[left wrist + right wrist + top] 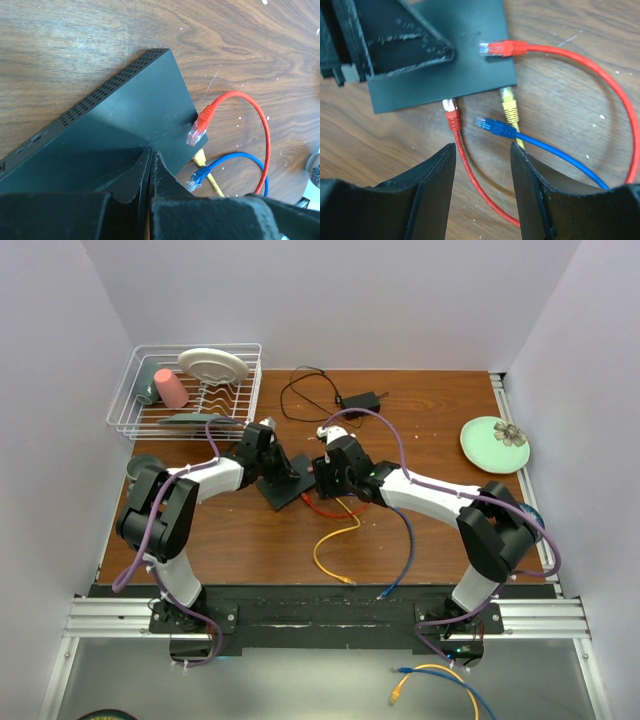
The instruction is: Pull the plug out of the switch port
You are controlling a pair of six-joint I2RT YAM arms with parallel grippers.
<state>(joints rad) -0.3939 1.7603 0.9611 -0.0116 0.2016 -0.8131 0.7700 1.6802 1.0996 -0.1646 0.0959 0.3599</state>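
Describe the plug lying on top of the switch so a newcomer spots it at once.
Start at the flat black switch in the middle of the table. On its top face, near a corner, lies a red plug. The second red plug and the yellow plug sit at the switch's edge, the blue plug off the switch.

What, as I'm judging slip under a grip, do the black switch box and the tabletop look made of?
Switch box: matte black plastic or painted metal, can't tell which; dull sheen, fine scratches, rows of vent slots. Tabletop: wood or wood-look laminate; brown grain, slight gloss.
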